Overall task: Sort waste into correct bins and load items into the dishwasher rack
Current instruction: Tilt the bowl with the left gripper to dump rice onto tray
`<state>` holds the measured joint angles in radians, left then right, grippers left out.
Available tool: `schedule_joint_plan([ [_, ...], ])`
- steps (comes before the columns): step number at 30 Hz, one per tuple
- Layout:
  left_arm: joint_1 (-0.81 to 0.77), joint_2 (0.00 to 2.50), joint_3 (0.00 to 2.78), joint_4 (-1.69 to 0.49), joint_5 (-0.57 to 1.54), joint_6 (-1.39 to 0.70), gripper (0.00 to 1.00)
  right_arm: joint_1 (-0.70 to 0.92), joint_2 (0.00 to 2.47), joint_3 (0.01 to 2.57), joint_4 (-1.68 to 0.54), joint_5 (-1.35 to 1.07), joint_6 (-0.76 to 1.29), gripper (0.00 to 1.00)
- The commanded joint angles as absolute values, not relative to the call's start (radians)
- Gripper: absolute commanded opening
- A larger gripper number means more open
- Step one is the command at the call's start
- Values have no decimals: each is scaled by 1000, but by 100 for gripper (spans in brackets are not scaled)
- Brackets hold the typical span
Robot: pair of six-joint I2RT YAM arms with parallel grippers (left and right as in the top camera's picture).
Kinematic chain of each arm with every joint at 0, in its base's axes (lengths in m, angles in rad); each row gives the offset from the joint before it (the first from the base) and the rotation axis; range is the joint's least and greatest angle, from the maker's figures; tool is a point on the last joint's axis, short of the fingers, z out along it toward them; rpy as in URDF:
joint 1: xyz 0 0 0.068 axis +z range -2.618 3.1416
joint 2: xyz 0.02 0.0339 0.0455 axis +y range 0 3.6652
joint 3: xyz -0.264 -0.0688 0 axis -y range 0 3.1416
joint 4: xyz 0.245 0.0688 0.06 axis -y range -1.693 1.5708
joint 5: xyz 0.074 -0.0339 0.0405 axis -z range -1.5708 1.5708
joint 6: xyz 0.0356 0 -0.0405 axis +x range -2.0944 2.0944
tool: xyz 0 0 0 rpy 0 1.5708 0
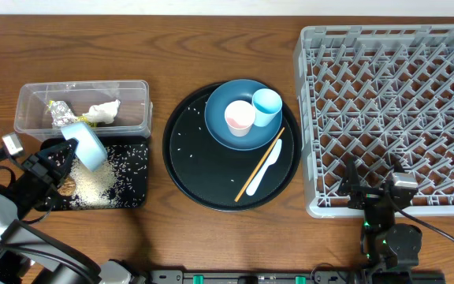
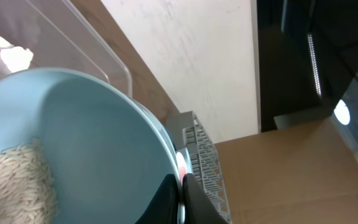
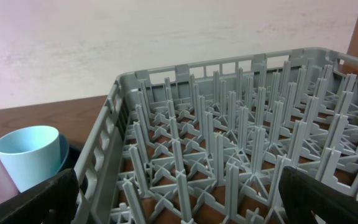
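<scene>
Left gripper [image 2: 180, 196] was clamped tight on the rim of the pale bowl [image 1: 87, 145], which was tilted over the flat black tray [image 1: 136, 197]. Rice grains [image 2: 17, 180] lay inside the bowl; more were scattered across the flat tray. The clear tub [image 1: 30, 99] just behind it held the snack wrapper [image 1: 60, 112] and the tissue [image 1: 105, 110]. The round black tray [image 1: 195, 170] carried the blue dish [image 1: 227, 95], with the pink cup [image 1: 239, 117] and light blue cup [image 1: 267, 104] standing in it, plus the chopstick [image 1: 268, 158] and spoon [image 1: 256, 183] beside it. Right gripper [image 1: 377, 188] sat at the near wall of the rack [image 1: 385, 79], jaws spread wide, gripping nothing
</scene>
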<state>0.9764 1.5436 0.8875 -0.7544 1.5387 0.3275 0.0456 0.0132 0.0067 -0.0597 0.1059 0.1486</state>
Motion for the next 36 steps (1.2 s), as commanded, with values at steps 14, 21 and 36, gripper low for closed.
schedule_joint_plan([
  [14,981,1618,886,-642,1572,157,7,54,13,5,-63,116,137,99],
  [21,979,1687,886,-623,1573,74,8,54,13,5,-63,116,137,99],
  [36,979,1686,888,-568,1572,23,7,54,13,5,-63,116,137,99],
])
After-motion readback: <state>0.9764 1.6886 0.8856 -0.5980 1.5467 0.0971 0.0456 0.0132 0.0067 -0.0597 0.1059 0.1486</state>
